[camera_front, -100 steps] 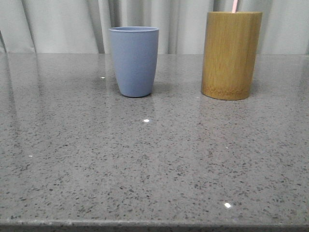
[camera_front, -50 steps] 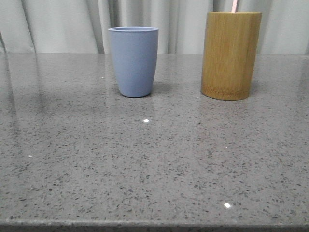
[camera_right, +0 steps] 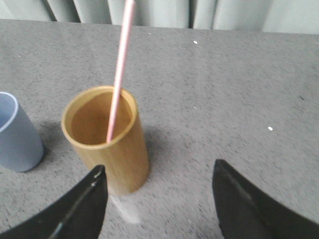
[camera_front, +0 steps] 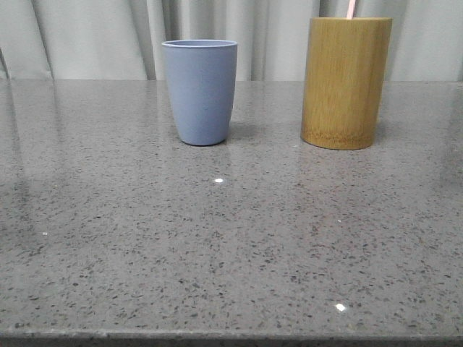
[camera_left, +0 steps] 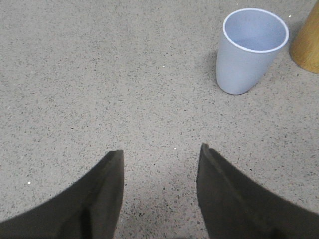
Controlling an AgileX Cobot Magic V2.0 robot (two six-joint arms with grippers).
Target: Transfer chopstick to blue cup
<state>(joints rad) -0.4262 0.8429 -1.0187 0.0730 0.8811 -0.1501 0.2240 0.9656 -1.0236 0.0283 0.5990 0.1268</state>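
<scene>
Front view: the blue cup (camera_front: 200,92) stands upright on the grey speckled table (camera_front: 231,246), well apart from the taller bamboo holder (camera_front: 346,83) to its right. The pink chopstick (camera_front: 351,9) pokes up out of that holder — so nothing has been transferred yet.

Left wrist view: the left gripper (camera_left: 160,155) hangs over bare table with its jaws apart and nothing between them; the blue cup (camera_left: 250,52) is empty inside.

Right wrist view: the right gripper (camera_right: 158,174) is spread wide, empty, near the bamboo holder (camera_right: 108,141). The chopstick (camera_right: 119,69) leans inside it against the far rim. Grasping, lifting and dropping it in the cup are all left to do — likely the right arm's job.
</scene>
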